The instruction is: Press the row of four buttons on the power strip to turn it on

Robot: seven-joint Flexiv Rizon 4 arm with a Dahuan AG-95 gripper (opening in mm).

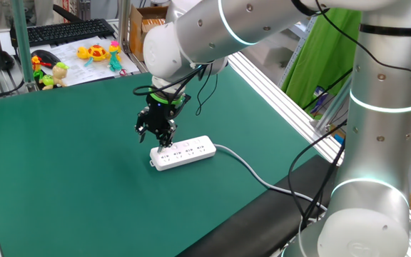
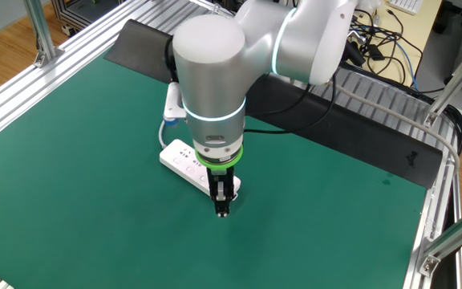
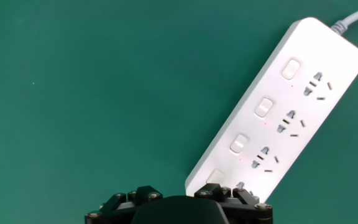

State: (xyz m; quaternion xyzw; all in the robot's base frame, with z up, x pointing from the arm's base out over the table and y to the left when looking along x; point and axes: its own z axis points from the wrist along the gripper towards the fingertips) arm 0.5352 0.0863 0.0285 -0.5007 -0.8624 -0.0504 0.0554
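Silver-grey arm, glowing rings, black hand.

Surfaces as I see them from my station:

- Power strip: smooth white plastic, slight sheen; the four buttons match it. Its cable has a whitish-grey rubbery sheath.
- Table mat: matt green, fine even texture.
- Arm casing: satin silver-grey, with glossy lit rings.
- Gripper: black, matt, hard-looking parts.
- Frame rails, left in the other fixed view: brushed aluminium.
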